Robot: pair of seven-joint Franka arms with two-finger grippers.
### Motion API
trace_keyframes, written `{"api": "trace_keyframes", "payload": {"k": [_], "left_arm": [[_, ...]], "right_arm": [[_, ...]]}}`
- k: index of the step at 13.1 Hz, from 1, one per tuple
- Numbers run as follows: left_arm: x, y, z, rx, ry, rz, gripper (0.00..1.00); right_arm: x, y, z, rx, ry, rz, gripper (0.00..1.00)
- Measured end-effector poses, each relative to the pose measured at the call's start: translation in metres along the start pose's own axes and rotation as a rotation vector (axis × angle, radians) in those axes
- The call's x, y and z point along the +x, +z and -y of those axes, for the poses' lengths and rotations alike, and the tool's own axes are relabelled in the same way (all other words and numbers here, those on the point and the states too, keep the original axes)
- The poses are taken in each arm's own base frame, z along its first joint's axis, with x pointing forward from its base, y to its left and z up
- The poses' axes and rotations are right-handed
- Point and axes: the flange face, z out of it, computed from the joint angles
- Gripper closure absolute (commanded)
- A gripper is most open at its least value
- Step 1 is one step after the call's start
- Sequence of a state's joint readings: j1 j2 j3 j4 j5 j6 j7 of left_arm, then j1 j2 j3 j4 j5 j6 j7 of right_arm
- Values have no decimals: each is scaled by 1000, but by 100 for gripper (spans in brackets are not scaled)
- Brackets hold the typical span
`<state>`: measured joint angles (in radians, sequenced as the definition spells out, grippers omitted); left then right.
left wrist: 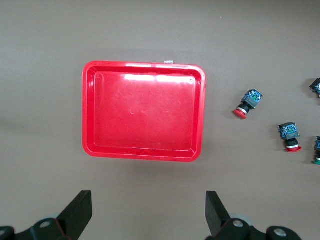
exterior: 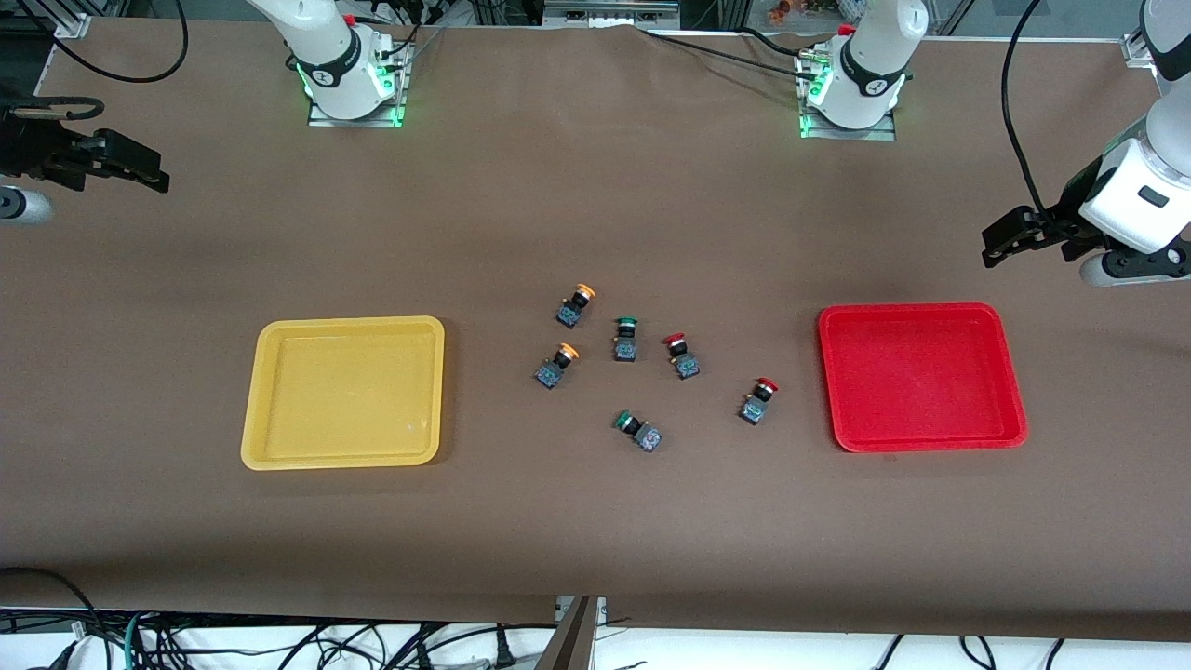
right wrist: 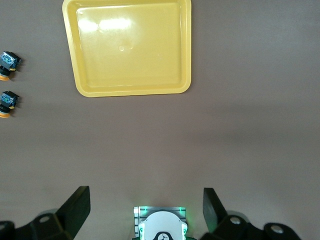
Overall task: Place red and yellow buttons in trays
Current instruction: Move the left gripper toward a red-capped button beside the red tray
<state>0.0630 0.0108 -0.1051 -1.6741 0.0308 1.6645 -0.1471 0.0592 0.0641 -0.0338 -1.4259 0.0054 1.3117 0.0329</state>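
Two orange-yellow-capped buttons (exterior: 577,305) (exterior: 557,365) and two red-capped buttons (exterior: 682,356) (exterior: 758,401) lie on the table between the trays. The yellow tray (exterior: 270,391) lies toward the right arm's end, the red tray (exterior: 1010,372) toward the left arm's end; neither holds anything. My left gripper (exterior: 1010,237) hangs open and empty over the table at the left arm's end; its wrist view (left wrist: 148,212) shows the red tray (left wrist: 144,117) and both red buttons (left wrist: 247,104) (left wrist: 290,136). My right gripper (exterior: 140,172) hangs open and empty over the right arm's end; its wrist view (right wrist: 145,210) shows the yellow tray (right wrist: 130,45) and both orange-yellow buttons (right wrist: 8,64) (right wrist: 7,102).
Two green-capped buttons (exterior: 625,338) (exterior: 637,430) lie among the others, one between the orange-yellow and red pairs, one nearer the front camera. The arm bases (exterior: 349,74) (exterior: 851,88) stand along the table's top edge. Brown cloth covers the table.
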Motion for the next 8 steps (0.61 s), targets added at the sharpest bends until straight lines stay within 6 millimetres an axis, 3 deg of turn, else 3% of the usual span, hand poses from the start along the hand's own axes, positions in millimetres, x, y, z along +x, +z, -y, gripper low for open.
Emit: {"api": "trace_keyframes", "payload": {"k": [5, 8], "left_arm": [[2, -3, -1, 0, 3, 7, 0], [2, 26, -15, 3, 35, 120, 0]], "right_arm": [[1, 1, 5, -1, -9, 3, 0], [9, 11, 6, -3, -10, 21, 0]]}}
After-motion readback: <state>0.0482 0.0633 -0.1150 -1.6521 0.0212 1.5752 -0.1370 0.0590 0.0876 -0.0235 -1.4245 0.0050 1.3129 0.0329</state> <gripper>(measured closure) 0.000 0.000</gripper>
